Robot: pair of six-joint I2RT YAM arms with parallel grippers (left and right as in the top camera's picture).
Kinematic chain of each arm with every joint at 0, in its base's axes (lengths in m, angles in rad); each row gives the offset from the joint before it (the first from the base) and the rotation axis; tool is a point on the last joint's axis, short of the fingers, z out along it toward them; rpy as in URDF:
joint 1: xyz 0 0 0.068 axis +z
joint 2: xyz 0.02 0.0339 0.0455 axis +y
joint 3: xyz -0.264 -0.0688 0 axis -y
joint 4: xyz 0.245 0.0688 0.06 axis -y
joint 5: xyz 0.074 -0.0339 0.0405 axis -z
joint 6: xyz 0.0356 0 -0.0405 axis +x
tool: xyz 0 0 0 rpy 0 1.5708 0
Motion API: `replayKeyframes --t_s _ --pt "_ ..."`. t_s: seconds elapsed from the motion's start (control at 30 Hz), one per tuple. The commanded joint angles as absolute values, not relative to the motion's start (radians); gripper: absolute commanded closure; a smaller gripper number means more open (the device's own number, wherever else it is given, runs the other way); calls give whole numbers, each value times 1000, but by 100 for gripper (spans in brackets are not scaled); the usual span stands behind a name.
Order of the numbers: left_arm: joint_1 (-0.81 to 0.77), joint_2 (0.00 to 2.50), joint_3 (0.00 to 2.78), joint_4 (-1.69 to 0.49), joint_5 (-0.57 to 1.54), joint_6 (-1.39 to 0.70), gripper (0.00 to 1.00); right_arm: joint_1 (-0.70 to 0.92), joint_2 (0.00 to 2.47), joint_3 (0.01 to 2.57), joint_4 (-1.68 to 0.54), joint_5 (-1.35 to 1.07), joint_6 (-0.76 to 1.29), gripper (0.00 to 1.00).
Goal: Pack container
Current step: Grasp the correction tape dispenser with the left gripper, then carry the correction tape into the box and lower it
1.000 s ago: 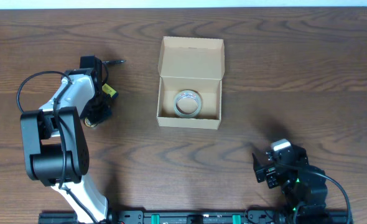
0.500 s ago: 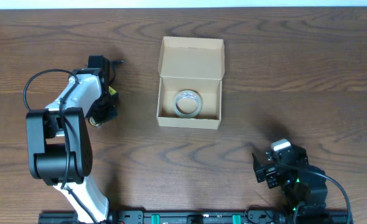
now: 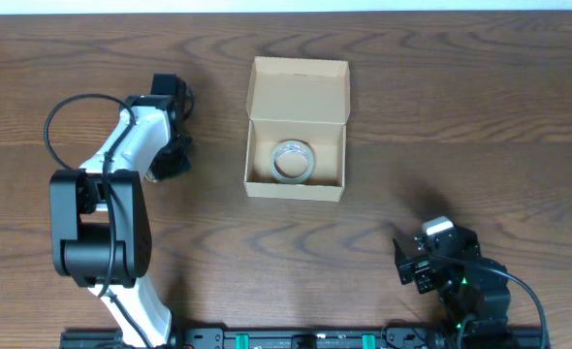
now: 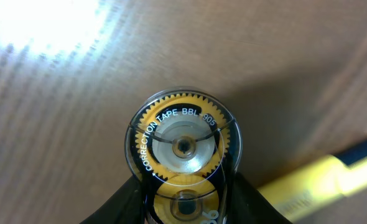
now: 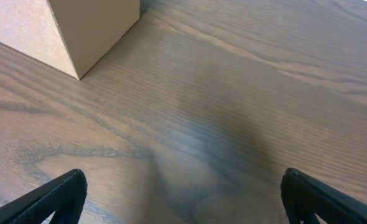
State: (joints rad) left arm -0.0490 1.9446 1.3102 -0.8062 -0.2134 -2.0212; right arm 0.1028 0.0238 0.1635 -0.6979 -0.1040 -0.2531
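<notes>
The container [image 3: 296, 184] is a tan cardboard box, open, with its flap lid [image 3: 300, 89] standing back. A clear tape roll [image 3: 293, 161] lies inside it. My left gripper [image 3: 168, 160] is to the left of the box and is shut on a clear correction tape dispenser with yellow gears [image 4: 182, 146], its fingers [image 4: 183, 202] pressing both sides. A yellow and blue pen [image 4: 333, 171] lies on the table just beside it. My right gripper [image 3: 424, 264] is open and empty at the front right [image 5: 183, 199]. A corner of the box [image 5: 90, 31] shows in the right wrist view.
The brown wooden table [image 3: 441, 116] runs to a pale far edge. The left arm's body and black cable [image 3: 92, 174] fill the left side. A black rail [image 3: 296, 339] runs along the front edge.
My left gripper has moved right and a little toward the box, still holding the dispenser. The right arm and the box have not moved.
</notes>
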Motion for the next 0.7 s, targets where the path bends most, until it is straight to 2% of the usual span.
replayKeyframes --t_s 0.0,0.37,0.67 --pt "-64 1914 1354 -815 -256 -2010 86 95 18 161 -699 -105 -243 1" --pt "-120 1855 1468 -816 -285 -1863 86 95 18 161 -700 -105 -243 1" --pt "-247 1839 1576 -816 -288 -1753 86 95 18 161 -700 -105 -243 1"
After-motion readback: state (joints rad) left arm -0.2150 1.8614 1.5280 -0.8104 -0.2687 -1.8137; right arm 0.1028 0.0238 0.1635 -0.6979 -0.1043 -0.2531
